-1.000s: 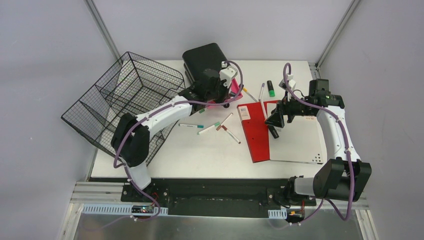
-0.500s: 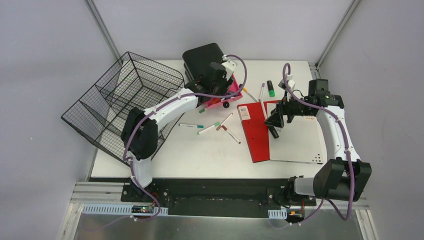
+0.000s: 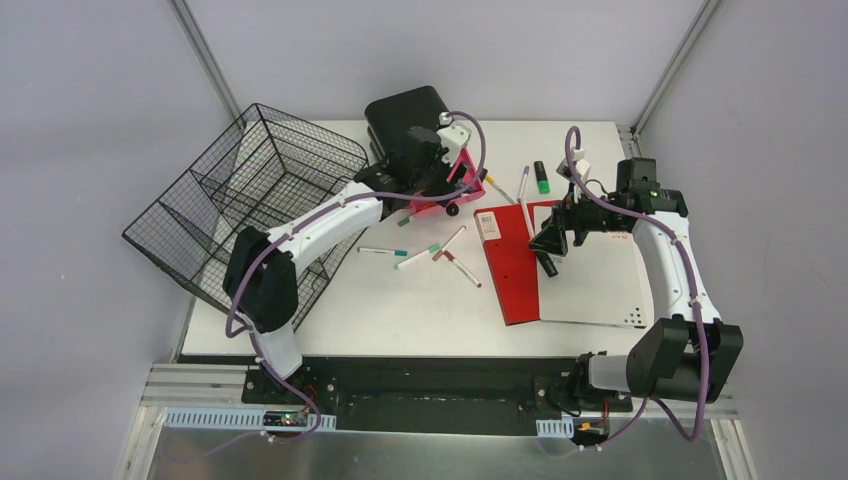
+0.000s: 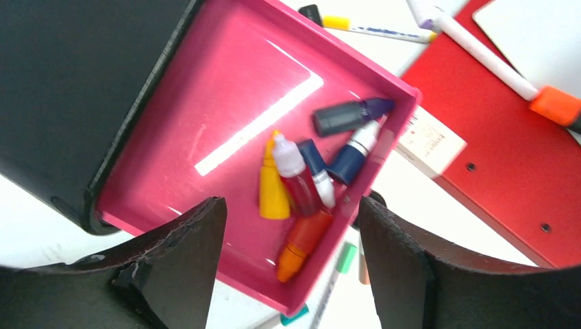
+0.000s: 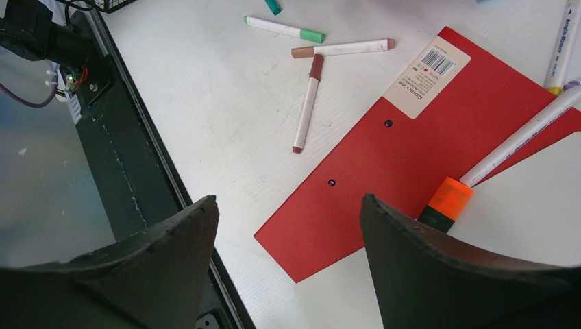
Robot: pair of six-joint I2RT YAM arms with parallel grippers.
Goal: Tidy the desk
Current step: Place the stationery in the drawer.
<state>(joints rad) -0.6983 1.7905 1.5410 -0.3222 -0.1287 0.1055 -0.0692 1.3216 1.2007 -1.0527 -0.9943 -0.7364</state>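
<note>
Top view: the white worktop (image 3: 430, 300) fills the middle of the cell, with both arm bases at its near edge. A wire basket (image 3: 250, 200) sits tilted, partly past the left edge. A black case (image 3: 405, 112) stands at far centre, and a pink tray (image 3: 462, 185) lies against its right side. An open red-and-white notebook (image 3: 512, 270) takes up the right half. Loose felt pens (image 3: 432, 252) lie between it and the basket. A green highlighter (image 3: 541, 178) lies near the far edge.

The left pincer (image 4: 289, 219) hovers over the tray, released, with its jaws spread and nothing between them. Only the left wrist view shows the tray's load: small bottles bunched in one corner, among them a yellow bottle (image 4: 273, 192), a dark red bottle (image 4: 298, 185) and an orange bottle (image 4: 305, 243).

The right pincer (image 5: 288, 205) hangs over the notebook's red cover, likewise released and empty. Its wrist view gives the barcode label (image 5: 428, 75) on the cover, two punched holes, and an orange-capped marker (image 5: 510, 147) lying across the cover and the white page.
</note>
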